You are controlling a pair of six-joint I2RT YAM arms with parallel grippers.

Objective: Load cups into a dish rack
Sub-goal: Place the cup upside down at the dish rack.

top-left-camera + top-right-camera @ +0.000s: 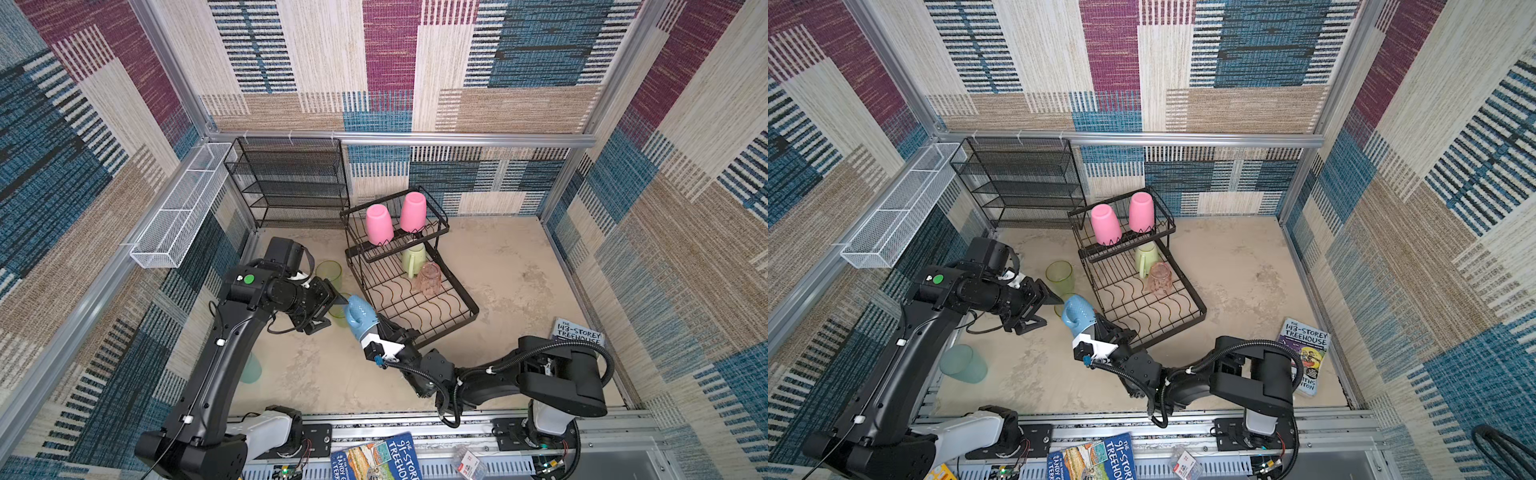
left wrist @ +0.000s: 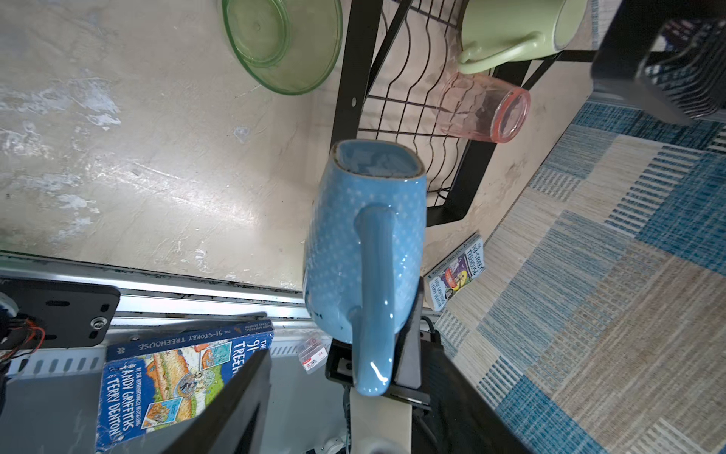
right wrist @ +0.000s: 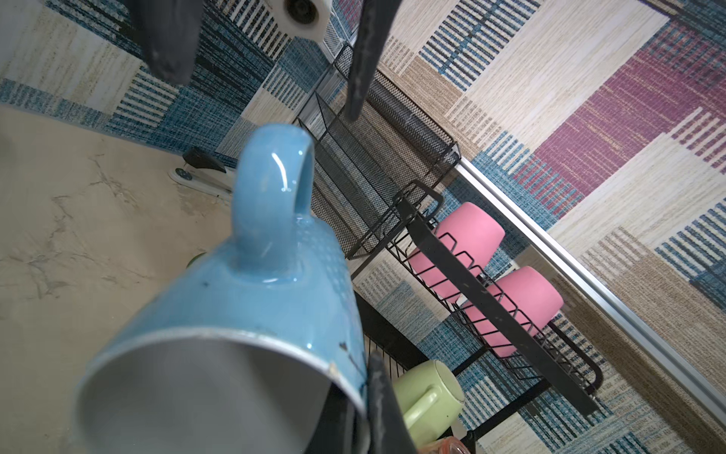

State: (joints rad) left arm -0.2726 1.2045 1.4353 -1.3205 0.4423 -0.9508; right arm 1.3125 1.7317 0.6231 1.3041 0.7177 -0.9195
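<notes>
Cups were partly in the dish rack and partly out on the surface. One of them, the blue mug, was in your right pincer, which was clamped on the mug's rim. It held the mug clear of the surface, tilted, with the base pointing away from the pincer and the handle on the upper side. Your left pincer faced it from the opposite side with its jaws spread wide. In the left wrist view the mug sat between that pincer's fingers and apart from both, so you gripped nothing there. The rack lay just beside your right pincer, with the near rim of its lower tray close behind the pincer's body. Farther out from that pincer, in the lower tray, the pale-green mug sat under the edge of the raised basket. The clear-pink tumbler was just beside it; whether the two touched you could not tell. Beyond them, two pink tumblers stood upturned in the upper basket. One clear-green tumbler stood upright on the surface just past your left pincer, and a second showed partly beneath it. The teal tumbler sat well behind that pincer, beside its arm.
</notes>
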